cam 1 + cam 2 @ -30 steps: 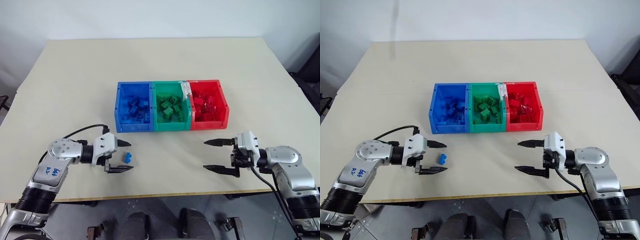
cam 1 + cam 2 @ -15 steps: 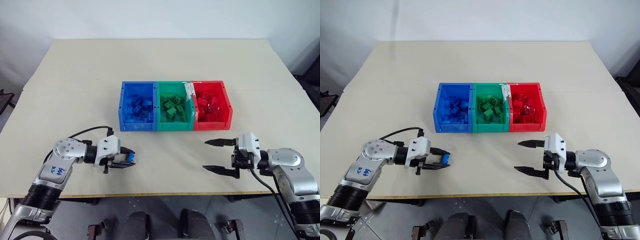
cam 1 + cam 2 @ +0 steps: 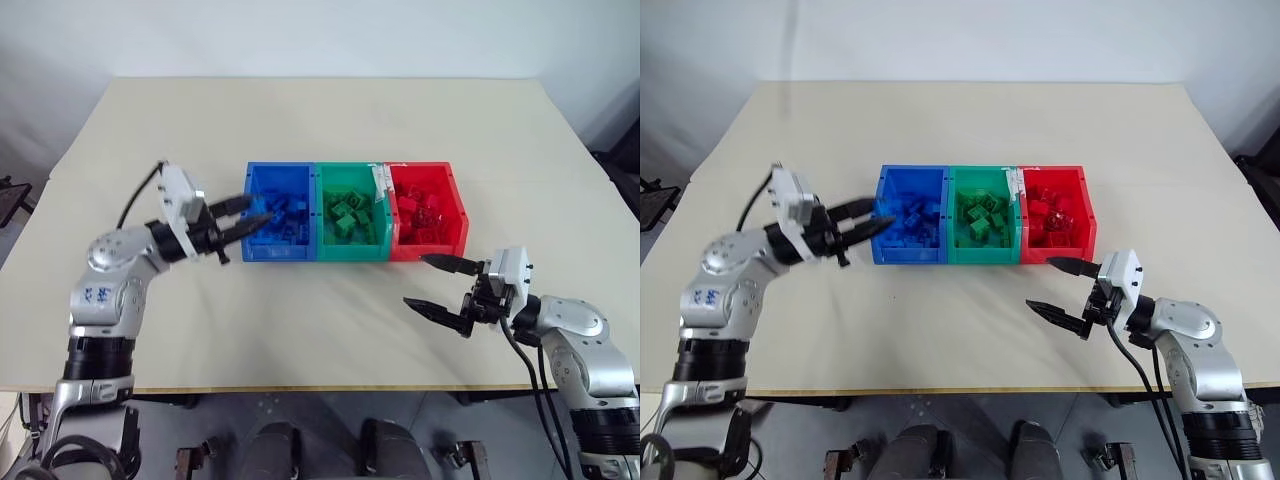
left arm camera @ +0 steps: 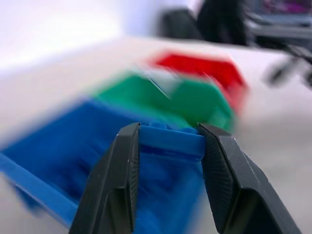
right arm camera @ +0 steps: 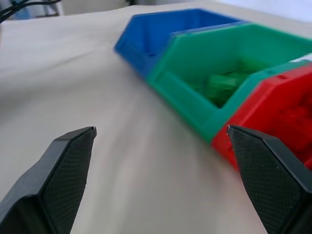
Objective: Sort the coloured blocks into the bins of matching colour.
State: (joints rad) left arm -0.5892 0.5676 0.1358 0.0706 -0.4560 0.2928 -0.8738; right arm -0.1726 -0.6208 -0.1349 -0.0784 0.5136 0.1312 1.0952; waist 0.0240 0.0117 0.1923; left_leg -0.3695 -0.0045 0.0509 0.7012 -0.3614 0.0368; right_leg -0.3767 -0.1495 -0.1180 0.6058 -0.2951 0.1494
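My left gripper (image 3: 255,211) is shut on a small blue block (image 4: 170,143) and hangs raised at the left front corner of the blue bin (image 3: 276,251), its tips over the rim. The blue, green (image 3: 350,250) and red (image 3: 428,248) bins stand joined in a row at the table's middle. Each holds several blocks of its own colour: blue (image 3: 285,216), green (image 3: 346,216), red (image 3: 424,210). My right gripper (image 3: 417,280) stands open with nothing in it, low over the table in front of the red bin, pointing left.
The beige table (image 3: 300,120) stretches wide behind and to both sides of the bins. A white tag (image 3: 378,180) sits on the wall between the green and red bins. The table's front edge runs just below both arms.
My left gripper shut on the blue block lying on the table, then rose and moved forward with it to the blue bin. The right gripper turned slightly, still open.
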